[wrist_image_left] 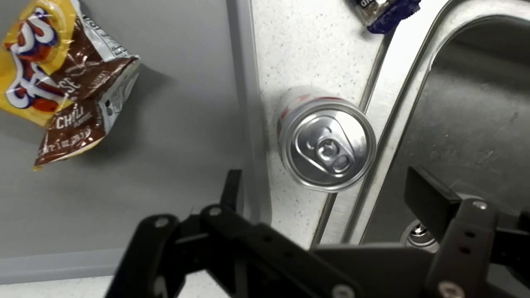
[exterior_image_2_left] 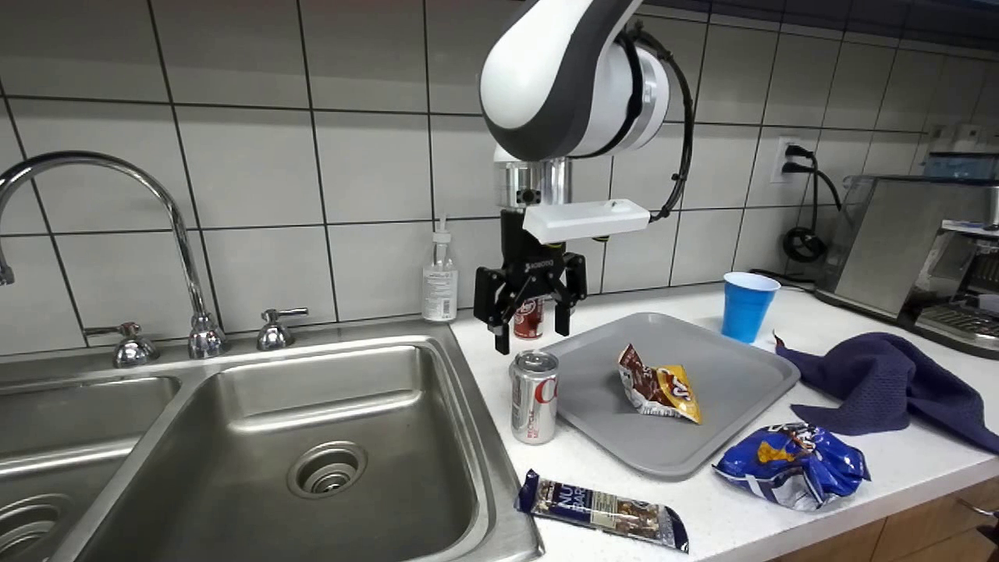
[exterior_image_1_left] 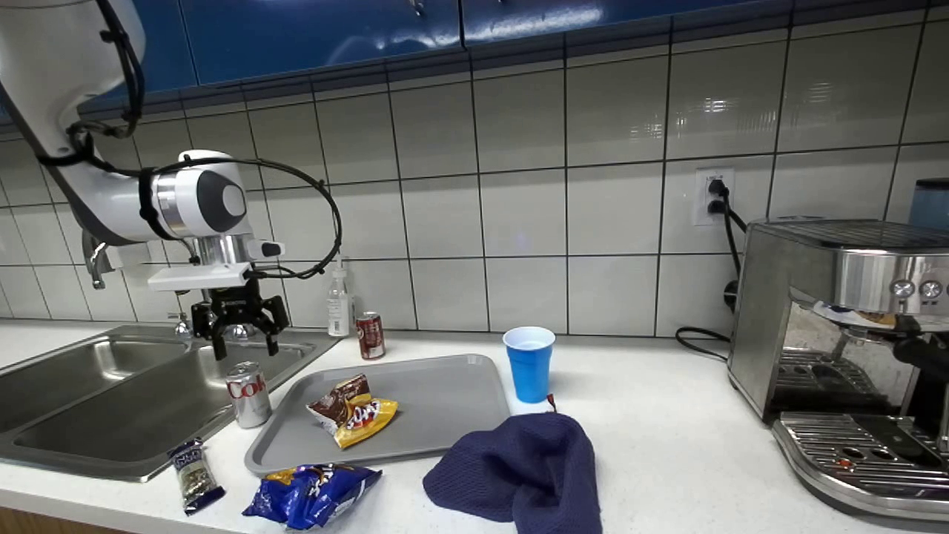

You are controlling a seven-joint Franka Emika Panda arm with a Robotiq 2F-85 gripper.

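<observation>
Little room flanks the silver can (wrist_image_left: 331,145) between tray edge (wrist_image_left: 249,103) and sink (wrist_image_left: 391,82).

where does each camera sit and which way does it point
In an exterior view, from in front of the counter, facing the tiled wall: tray, plus arm and gripper at left.
In an exterior view, from in front of the sink, facing that wall: silver can, arm and gripper higher up.
Wrist view, on the wrist, looking down: can, tray edge, fingers at bottom.
Both exterior views share the blue cup.
</observation>
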